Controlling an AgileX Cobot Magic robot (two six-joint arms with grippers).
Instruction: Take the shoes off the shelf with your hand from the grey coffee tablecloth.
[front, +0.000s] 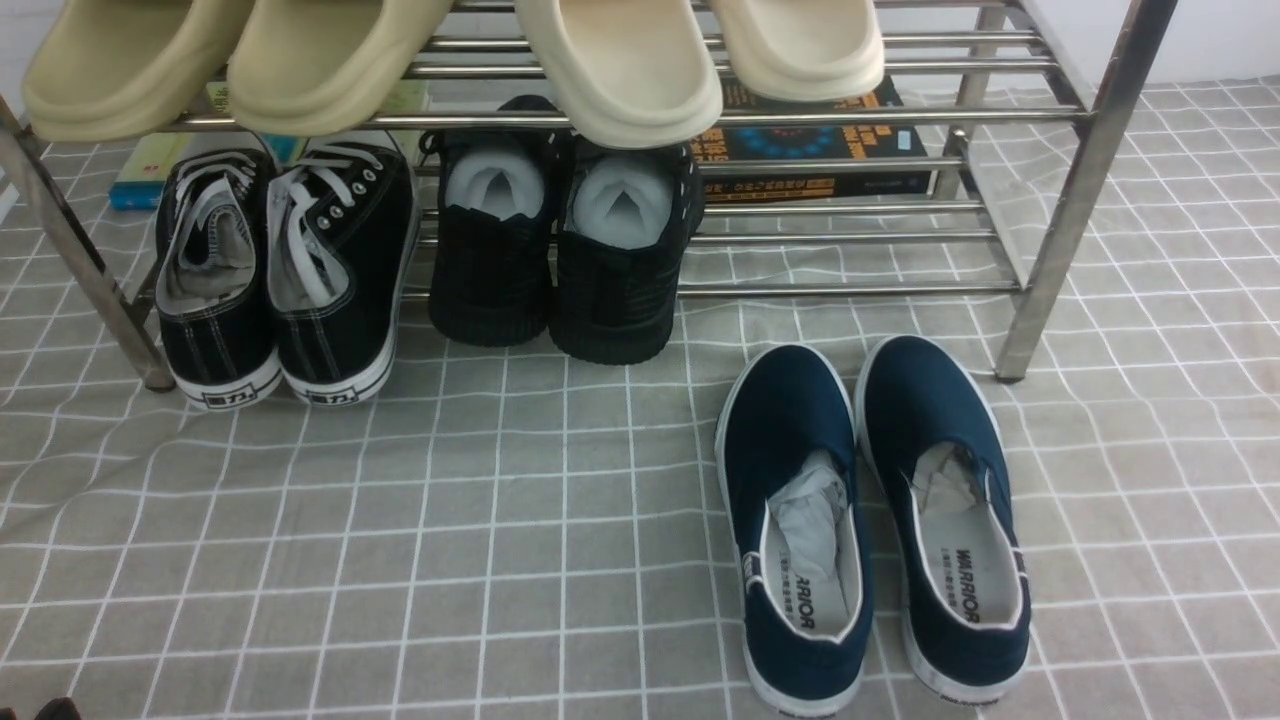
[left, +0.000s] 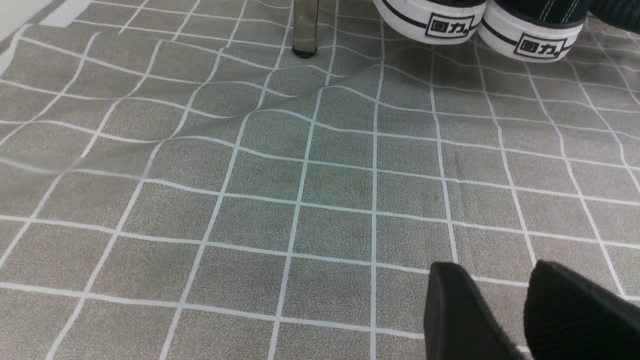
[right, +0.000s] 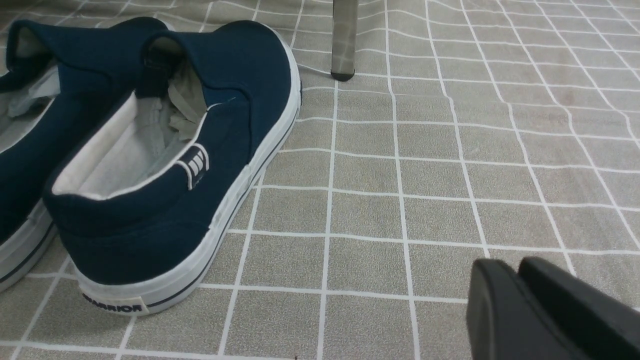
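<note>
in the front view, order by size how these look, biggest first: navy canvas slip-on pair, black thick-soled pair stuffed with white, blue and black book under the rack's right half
1. Navy canvas slip-on pair with white soles
2. All-black shoe pair with white stuffing or black book with blue and orange print: too close to rank, as the rack's rails and beige clogs partly hide the book

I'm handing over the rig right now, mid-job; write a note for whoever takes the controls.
Left gripper: fingers apart, nothing held.
Right gripper: fingertips slightly apart, nothing held.
Job's things: both navy slip-ons sit on the grey gridded cloth, in front of the rack, at its right end, toes toward it.
Done: the navy pair is off the rack.
Left: probably nothing for that pair. The laced sneakers and all-black shoes are on the lower tier; check whether they count before moving them.
</note>
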